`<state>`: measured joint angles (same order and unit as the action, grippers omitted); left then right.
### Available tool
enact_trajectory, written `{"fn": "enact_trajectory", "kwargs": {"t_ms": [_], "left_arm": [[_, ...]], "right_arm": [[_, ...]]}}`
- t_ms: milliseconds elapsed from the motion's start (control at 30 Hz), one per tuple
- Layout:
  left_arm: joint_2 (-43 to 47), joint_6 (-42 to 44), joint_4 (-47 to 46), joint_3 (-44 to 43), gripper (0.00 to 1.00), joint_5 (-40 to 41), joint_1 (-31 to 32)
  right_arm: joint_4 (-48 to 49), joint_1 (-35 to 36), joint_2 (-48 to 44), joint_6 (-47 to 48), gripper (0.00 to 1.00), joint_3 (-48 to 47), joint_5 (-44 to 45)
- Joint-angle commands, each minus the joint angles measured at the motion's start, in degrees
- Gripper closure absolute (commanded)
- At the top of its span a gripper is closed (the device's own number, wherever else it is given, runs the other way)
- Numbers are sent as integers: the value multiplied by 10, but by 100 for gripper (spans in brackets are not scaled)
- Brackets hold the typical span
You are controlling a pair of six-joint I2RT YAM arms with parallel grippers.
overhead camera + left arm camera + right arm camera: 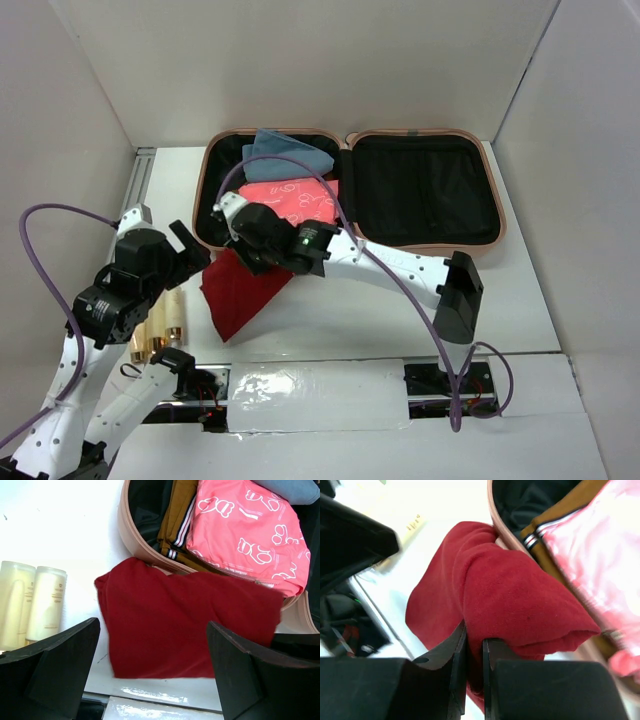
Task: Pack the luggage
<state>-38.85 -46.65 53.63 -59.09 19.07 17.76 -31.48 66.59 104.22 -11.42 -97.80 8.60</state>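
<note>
1. A dark red folded fabric garment has one fold pinched in the right claw. The rest spreads out straight ahead of the left claw.
2. A mustard-brown fabric garment with black-and-white striped trim lies just beyond the right claw, to its right.
3. A coral-pink fabric pouch with white line drawings touches that garment, further from the claw.
4. A grey-blue folded cloth lies farthest beyond the right claw.
5. Two pale cream cylindrical plastic bottles lie side by side, left of the left claw.

luggage right half free; red cloth over left half's near rim
</note>
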Motion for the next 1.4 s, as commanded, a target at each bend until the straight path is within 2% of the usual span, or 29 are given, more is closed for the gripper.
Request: {"fn": "enact_trajectory", "kwargs": {"t_ms": [0, 133, 333, 600, 900, 1067, 1200, 1367], "left_arm": [[-8, -3, -26, -6, 0, 18, -3], [-8, -29, 5, -23, 0, 53, -3], [4, -49, 31, -75, 0, 91, -3], [10, -54, 19, -96, 0, 125, -3], [-61, -28, -26, -101, 0, 136, -3], [-112, -5, -51, -107, 0, 136, -8], [-145, 8, -75, -112, 0, 104, -19], [-177, 21, -106, -112, 0, 64, -42]], "right_arm": [[-96, -2, 33, 162, 100, -97, -5], [-96, -29, 50, 193, 100, -181, -10], [-71, -116, 93, 180, 100, -303, -88], [32, -174, 142, 180, 100, -348, -117], [229, -275, 260, 39, 100, -440, -195], [241, -312, 318, 26, 100, -478, -218], [241, -350, 348, 21, 100, -478, -231], [185, -400, 356, -4, 100, -457, -243]]}}
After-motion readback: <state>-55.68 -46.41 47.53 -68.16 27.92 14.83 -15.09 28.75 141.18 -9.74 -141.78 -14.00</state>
